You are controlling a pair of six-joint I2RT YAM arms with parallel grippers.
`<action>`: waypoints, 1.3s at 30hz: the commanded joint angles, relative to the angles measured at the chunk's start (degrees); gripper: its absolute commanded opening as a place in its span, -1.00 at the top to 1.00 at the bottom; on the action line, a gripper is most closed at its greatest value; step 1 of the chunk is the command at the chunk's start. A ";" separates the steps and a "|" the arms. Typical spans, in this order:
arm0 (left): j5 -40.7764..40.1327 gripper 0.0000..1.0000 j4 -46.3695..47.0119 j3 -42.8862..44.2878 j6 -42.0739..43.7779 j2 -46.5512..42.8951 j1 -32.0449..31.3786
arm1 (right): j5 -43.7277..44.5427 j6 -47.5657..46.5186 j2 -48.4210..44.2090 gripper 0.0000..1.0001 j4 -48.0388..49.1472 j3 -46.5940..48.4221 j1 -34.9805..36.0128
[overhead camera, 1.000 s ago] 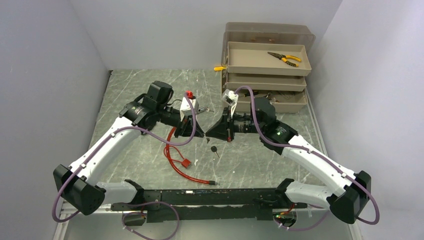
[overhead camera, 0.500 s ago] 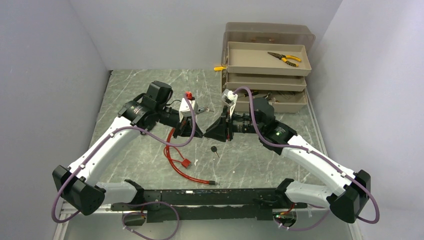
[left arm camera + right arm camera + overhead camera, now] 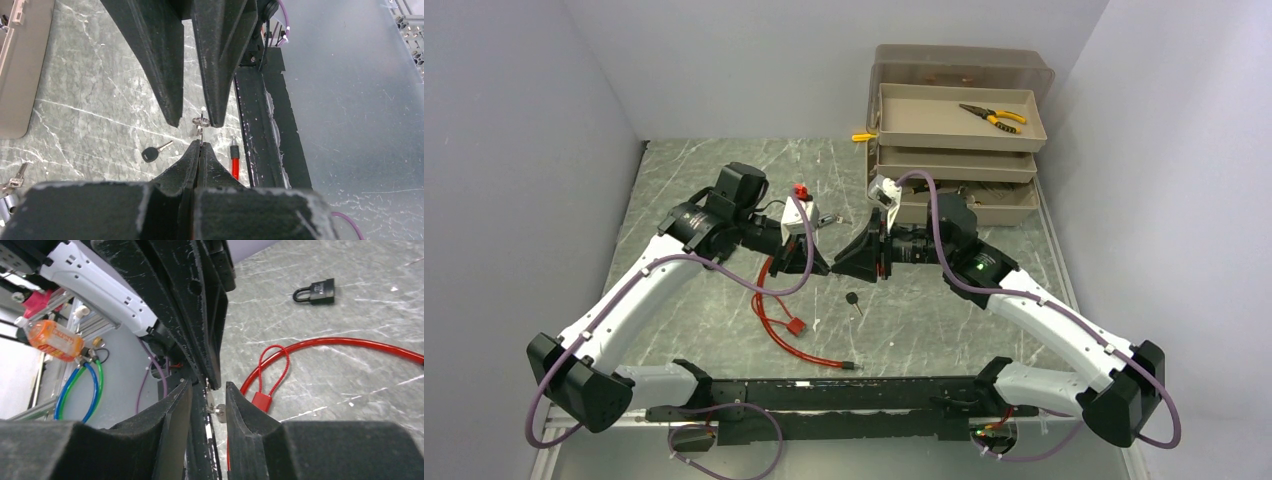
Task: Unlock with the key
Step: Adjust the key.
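We see a smooth, marble-veined tabletop, a glossy red plastic-coated cable, a matt black padlock, a bright metal key, and a matt, grainy black left gripper.

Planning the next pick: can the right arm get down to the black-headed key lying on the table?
Probably yes. The right gripper is open, gripping nothing, and the black-headed key lies on the table just nearside of it, nothing over it. The left gripper is close, though.

You can read no text anywhere; the padlock, up and right of the right pincer, bears a pale mark too small to read.
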 commanded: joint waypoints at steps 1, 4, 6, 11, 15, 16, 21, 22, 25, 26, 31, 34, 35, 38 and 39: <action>0.75 1.00 0.03 2.63 1.01 -1.50 0.06 | -6.96 1.17 0.49 0.36 5.11 -0.44 -0.24; 0.85 1.00 0.33 2.96 0.73 -1.49 0.09 | -7.77 1.29 1.22 0.42 4.76 -0.47 -0.17; 1.01 1.00 0.39 2.98 0.48 -1.53 0.07 | -7.49 1.55 1.13 0.43 5.25 -0.93 -0.23; 1.27 1.00 0.48 3.06 0.12 -1.67 0.13 | -7.20 1.64 1.09 0.63 5.33 -0.93 -0.20; 1.17 1.00 0.62 2.93 -0.03 -1.89 0.13 | -6.33 1.75 0.61 1.00 5.52 -1.42 -0.20; 1.13 1.00 0.62 2.94 -0.02 -1.98 0.07 | -6.02 1.82 0.45 1.00 5.46 -1.61 -0.22; 1.12 1.00 0.85 3.02 -0.22 -2.07 0.09 | -4.66 1.85 -0.72 0.88 4.86 -2.77 -0.27; 1.24 1.00 0.93 3.00 -0.31 -2.11 0.13 | -4.56 2.11 -0.92 0.79 5.12 -3.07 -0.23; 1.68 1.00 1.28 2.82 -0.77 -2.11 0.09 | -5.16 2.81 -0.99 0.52 5.94 -3.75 -0.59; 1.73 1.00 1.51 2.80 -1.05 -2.18 0.07 | -5.40 3.16 -0.90 0.48 6.23 -3.82 -0.63; 1.78 1.00 1.79 2.72 -1.52 -2.27 0.14 | -6.81 4.20 -0.53 0.98 7.83 -3.92 -1.14; 2.03 1.00 2.00 2.49 -1.75 -2.29 0.14 | -6.71 4.79 -0.66 1.00 8.86 -4.02 -1.43; 2.15 1.00 2.11 2.31 -1.82 -2.29 0.07 | -6.89 5.09 -0.85 1.00 9.35 -4.10 -1.58; 1.79 1.00 2.13 1.71 -1.56 -2.44 0.07 | -7.51 6.13 -1.47 1.00 11.17 -4.76 -2.04; 1.30 1.00 1.75 1.54 -1.19 -2.46 0.06 | -7.46 6.37 -1.73 1.00 11.29 -4.93 -2.21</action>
